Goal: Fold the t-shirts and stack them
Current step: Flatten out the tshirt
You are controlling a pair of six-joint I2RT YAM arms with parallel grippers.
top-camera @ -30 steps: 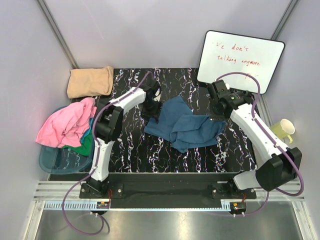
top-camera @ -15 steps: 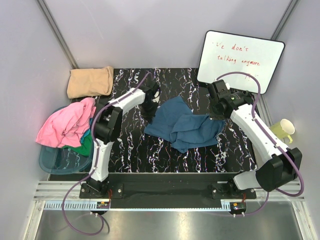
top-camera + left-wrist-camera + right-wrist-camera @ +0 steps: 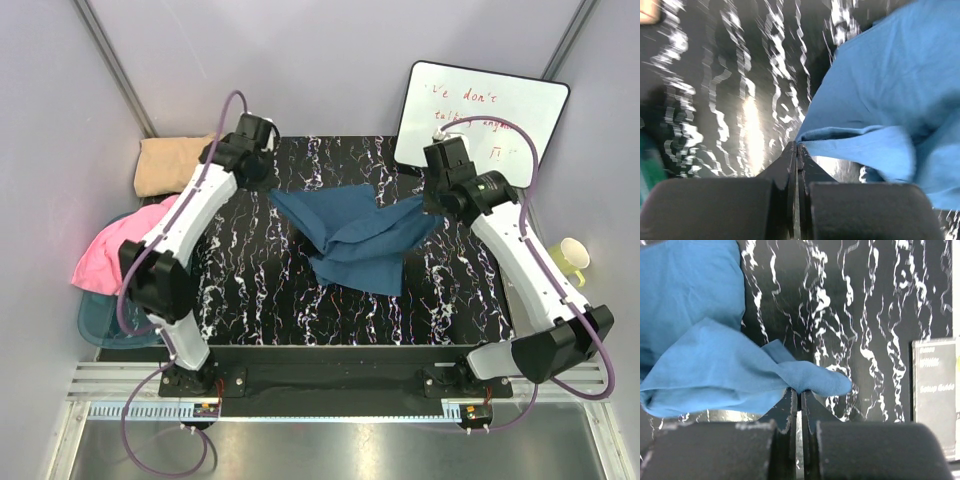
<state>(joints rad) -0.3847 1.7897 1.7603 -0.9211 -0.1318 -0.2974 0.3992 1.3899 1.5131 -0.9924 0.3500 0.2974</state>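
Blue shirt (image 3: 355, 240) stretched over the middle of the black marbled table (image 3: 250, 300), and we hold it at both far corners! Our left claw (image 3: 796, 146) is pinched tight on its left corner, and our right claw (image 3: 800, 391) is clamped on a bunched right corner. Tan shirt (image 3: 160, 170) sits folded at far left, pink shirt (image 3: 110, 255) is heaped nearer us, and a yellow mug (image 3: 566, 258) stands off right.

spread t-shirt (image 3: 355, 240) on bench (image 3: 250, 290) btwn left tool (image 3: 268, 188) & right tool (image 3: 432, 208), a corner at each. folded t-shirt (image 3: 165, 168) just left of left tool; t-shirt pile (image 3: 112, 255) in tub (image 3: 100, 318), further left & nearside. whiteboard (image 3: 480, 115) behind right tool, cup (image 3: 565, 260) off to its right.
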